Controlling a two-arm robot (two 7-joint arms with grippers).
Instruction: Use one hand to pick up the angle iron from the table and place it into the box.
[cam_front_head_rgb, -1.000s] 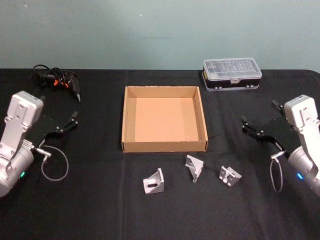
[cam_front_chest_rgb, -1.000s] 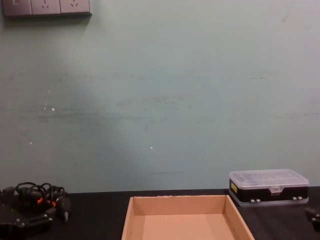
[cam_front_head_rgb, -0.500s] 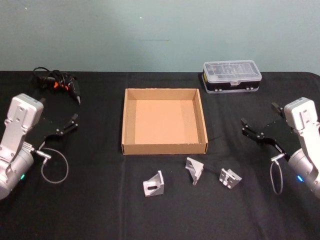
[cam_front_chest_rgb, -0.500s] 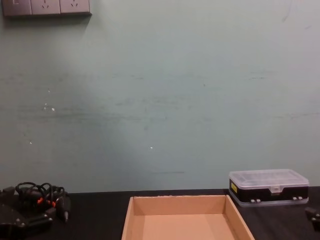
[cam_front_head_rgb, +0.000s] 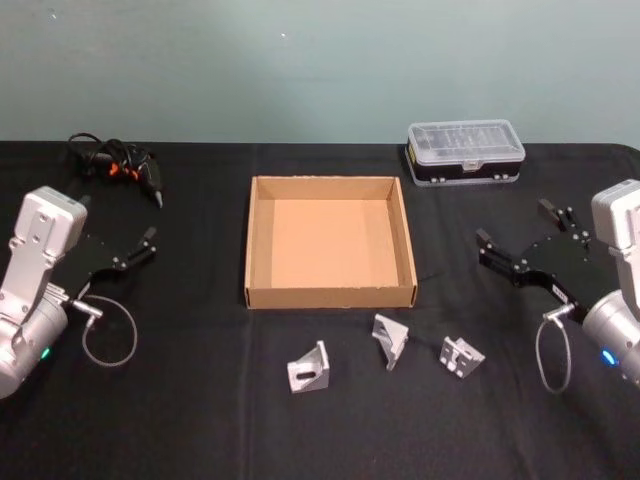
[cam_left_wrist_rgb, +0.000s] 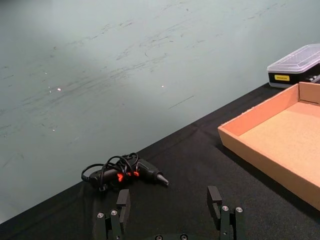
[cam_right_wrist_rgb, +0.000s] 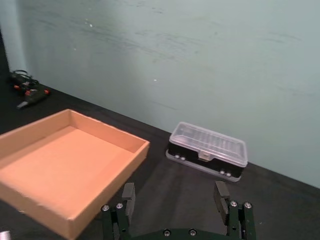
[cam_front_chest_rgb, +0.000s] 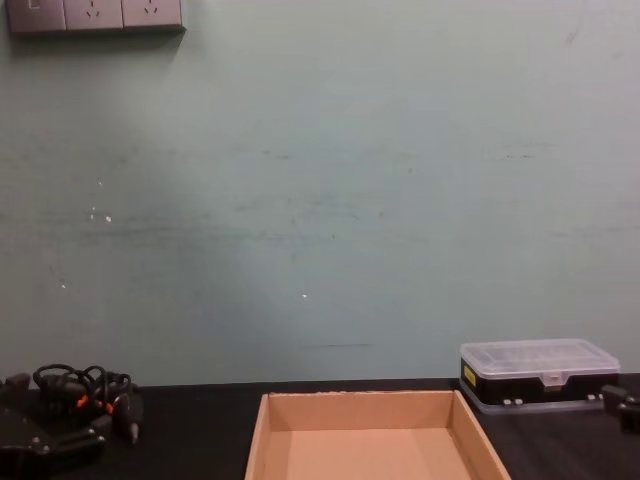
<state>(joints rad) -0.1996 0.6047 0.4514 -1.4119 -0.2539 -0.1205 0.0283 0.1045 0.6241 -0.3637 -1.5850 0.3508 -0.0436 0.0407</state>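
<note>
Three silver angle irons lie on the black table (cam_front_head_rgb: 200, 420) in front of the box: one at the left (cam_front_head_rgb: 308, 368), one in the middle (cam_front_head_rgb: 389, 339), one at the right (cam_front_head_rgb: 460, 355). The tan cardboard box (cam_front_head_rgb: 329, 296) (cam_front_chest_rgb: 366, 405) (cam_left_wrist_rgb: 265, 152) (cam_right_wrist_rgb: 75, 212) sits empty at the table's centre. My left gripper (cam_front_head_rgb: 118, 250) (cam_left_wrist_rgb: 170, 207) hovers open at the left side, well away from the irons. At the right, my right gripper (cam_front_head_rgb: 520, 238) (cam_right_wrist_rgb: 175, 200) is open too, level with the box's front half and above-right of the irons.
A black plastic case with a clear lid (cam_front_head_rgb: 465, 152) (cam_right_wrist_rgb: 207, 150) (cam_front_chest_rgb: 538, 372) stands at the back right. A black tool with orange marks and coiled cable (cam_front_head_rgb: 115, 165) (cam_left_wrist_rgb: 122, 171) (cam_front_chest_rgb: 85, 395) lies at the back left. Grey cable loops hang under both wrists.
My right gripper has shifted slightly toward the back and left. The left arm has barely moved. The angle irons and the box lie where they were.
</note>
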